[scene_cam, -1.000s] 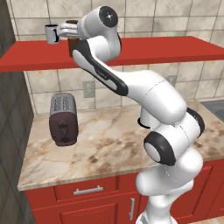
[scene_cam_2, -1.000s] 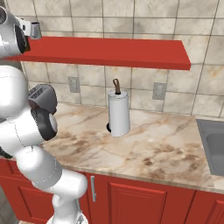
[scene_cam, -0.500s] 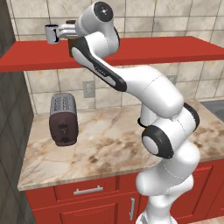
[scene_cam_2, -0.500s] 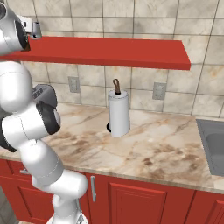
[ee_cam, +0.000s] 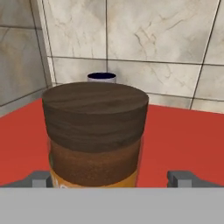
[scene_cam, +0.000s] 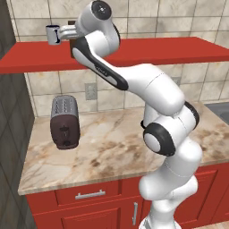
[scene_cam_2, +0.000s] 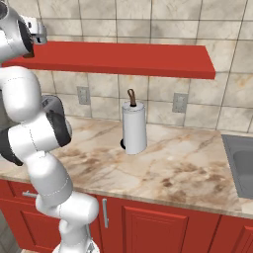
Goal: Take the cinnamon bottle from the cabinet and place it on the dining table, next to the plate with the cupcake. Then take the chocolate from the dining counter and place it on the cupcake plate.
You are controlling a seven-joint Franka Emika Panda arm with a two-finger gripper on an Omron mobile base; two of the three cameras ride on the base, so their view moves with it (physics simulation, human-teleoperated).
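**Robot arm reaching up to a red wall shelf**

A white robot arm [scene_cam: 147,94] with dark joints rises from the lower right and bends up and left to the long red cabinet [scene_cam: 134,51] shelf board on a tiled wall. A small mug [scene_cam: 53,34] stands near the shelf's left end, just beside the arm's hand. Below, a dark toaster [scene_cam: 65,121] sits near the left edge of the marble counter [scene_cam: 107,147]. Red drawers [scene_cam: 89,197] with silver handles lie beneath.

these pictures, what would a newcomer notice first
The cinnamon bottle looms close in the hand view, standing on the red cabinet between the open gripper tips. A mug peeks from behind it. In the left base view the white arm reaches up over the toaster.
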